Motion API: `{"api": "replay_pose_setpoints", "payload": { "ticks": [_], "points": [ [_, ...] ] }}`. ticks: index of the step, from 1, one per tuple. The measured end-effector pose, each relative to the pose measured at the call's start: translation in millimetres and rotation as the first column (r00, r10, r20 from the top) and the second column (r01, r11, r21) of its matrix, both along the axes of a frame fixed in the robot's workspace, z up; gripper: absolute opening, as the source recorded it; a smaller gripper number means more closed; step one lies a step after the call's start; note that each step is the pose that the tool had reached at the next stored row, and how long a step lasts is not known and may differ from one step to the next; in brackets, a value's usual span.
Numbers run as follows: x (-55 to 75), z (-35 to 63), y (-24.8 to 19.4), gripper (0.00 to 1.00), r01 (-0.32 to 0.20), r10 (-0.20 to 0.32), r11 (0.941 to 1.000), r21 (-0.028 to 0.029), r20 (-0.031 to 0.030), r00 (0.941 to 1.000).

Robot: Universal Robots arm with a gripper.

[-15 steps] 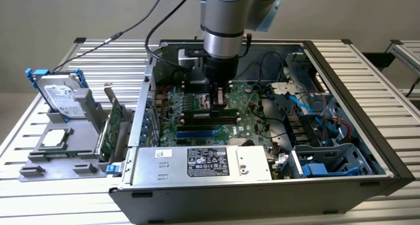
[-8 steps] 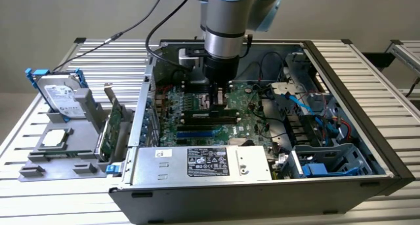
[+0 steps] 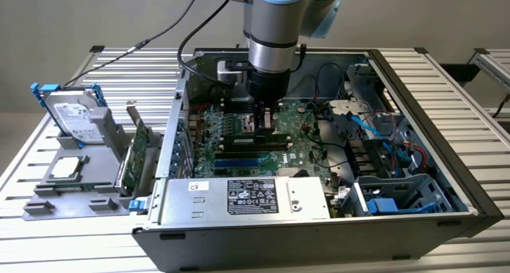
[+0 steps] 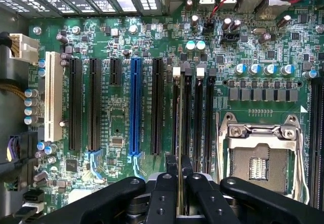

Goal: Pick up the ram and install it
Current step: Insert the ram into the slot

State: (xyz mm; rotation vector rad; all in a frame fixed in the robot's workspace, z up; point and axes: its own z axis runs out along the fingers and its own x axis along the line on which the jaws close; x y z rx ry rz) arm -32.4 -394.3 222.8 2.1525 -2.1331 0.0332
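Claw (image 3: 266,116) at the end of the robot arm (image 3: 275,28) reaches down into the open computer case (image 3: 470,189), just above the middle of the exterior view, over the motherboard (image 3: 239,143). In the wrist view its two black fingers (image 4: 163,183) are clenched on the ram (image 4: 180,123), one on each flat side. The ram is seen edge-on there, a thin upright strip running along the memory slots (image 4: 200,118). It is lined up with the one nearest the long black expansion slots (image 4: 157,102), and a white latch (image 4: 176,71) shows at that slot's far end. Whether the stick's lower edge touches the slot cannot be told. Beside the memory slots lies the open CPU socket (image 4: 258,158) with its metal frame. On their other side stand a blue slot (image 4: 135,107) and a white slot (image 4: 49,102).

In the exterior view the case lies on its side on a slatted metal desk (image 3: 446,70). A labelled power supply (image 3: 247,198) sits at the case's lower centre. At the exterior view's left, outside the case, a grey holder (image 3: 71,192) carries a silver hard drive (image 3: 76,114) with blue rails. It also carries a green expansion card (image 3: 137,147) standing on edge just beside the case wall.
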Motion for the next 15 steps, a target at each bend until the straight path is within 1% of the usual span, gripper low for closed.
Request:
{"api": "replay_pose_setpoints", "payload": {
  "ticks": [15],
  "points": [
    [1.5,-1.6,-0.4,0.14,0.008,-0.008,1.0,0.0002,0.0001,1.0]
  ]
}}
